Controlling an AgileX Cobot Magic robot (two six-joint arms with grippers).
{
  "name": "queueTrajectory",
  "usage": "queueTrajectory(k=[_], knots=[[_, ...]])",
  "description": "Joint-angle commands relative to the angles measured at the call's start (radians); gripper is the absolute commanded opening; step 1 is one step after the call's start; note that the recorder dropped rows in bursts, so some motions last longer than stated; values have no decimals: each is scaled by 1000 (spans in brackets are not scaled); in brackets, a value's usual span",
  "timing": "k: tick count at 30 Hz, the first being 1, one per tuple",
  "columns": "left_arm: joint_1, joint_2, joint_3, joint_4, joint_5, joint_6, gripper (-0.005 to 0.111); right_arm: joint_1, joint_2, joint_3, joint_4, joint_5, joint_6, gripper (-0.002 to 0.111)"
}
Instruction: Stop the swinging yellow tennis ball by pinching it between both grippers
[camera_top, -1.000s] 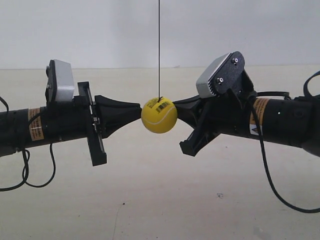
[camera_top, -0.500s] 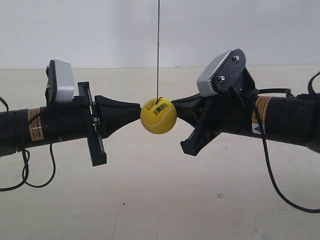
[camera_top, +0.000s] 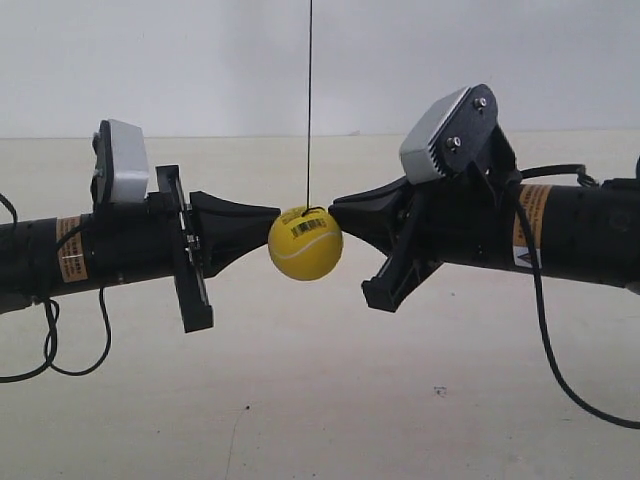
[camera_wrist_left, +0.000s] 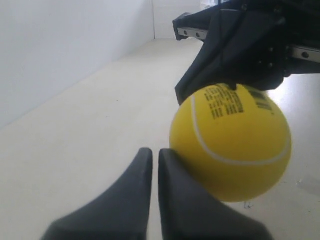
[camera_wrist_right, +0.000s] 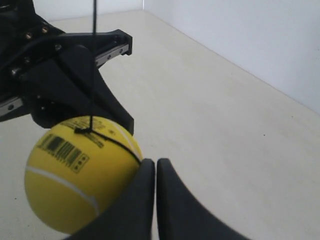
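Note:
The yellow tennis ball (camera_top: 305, 243) hangs on a thin black string (camera_top: 309, 100), barcode label facing up. My left gripper (camera_top: 277, 212), the arm at the exterior view's left, is shut, and its tip touches the ball's upper left side. My right gripper (camera_top: 333, 210) is shut too, its tip against the ball's upper right side. In the left wrist view the ball (camera_wrist_left: 230, 142) rests against one side of my shut left gripper (camera_wrist_left: 155, 151). In the right wrist view the ball (camera_wrist_right: 80, 172) lies beside my shut right gripper (camera_wrist_right: 155, 162). Neither gripper holds anything between its fingers.
A pale beige surface (camera_top: 320, 400) lies below, with a white wall (camera_top: 200, 60) behind it. Black cables hang from the arms, one (camera_top: 50, 350) at the exterior view's left and one (camera_top: 560, 370) at its right. Grey camera blocks (camera_top: 125, 160) sit on top of each wrist.
The ball has shifted left and a little lower. The right arm has risen slightly. The left arm has stayed put.

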Motion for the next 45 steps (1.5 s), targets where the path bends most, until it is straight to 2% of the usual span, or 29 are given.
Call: queueTrajectory(k=[1, 3, 5, 7, 12, 20, 27, 45], knots=[[5, 1, -3, 5, -11, -9, 5, 1, -10, -5, -8, 27, 3, 0], [26, 1, -3, 21, -11, -9, 5, 1, -10, -5, -14, 31, 3, 0], [75, 1, -3, 49, -11, -83, 5, 1, -10, -5, -19, 33, 3, 0], [84, 1, -3, 76, -11, -95, 5, 1, -10, -5, -19, 33, 3, 0], [53, 1, -12, 98, -11, -92, 5, 1, -10, -5, -21, 13, 11, 0], [16, 1, -12, 11, -11, -79, 5, 1, -10, -5, -21, 33, 3, 0], [16, 1, -12, 11, -11, -70, 5, -1, -10, -5, -12, 75, -22, 0], [16, 1, -12, 19, -11, -70, 5, -1, -10, -5, -12, 54, 3, 0]])
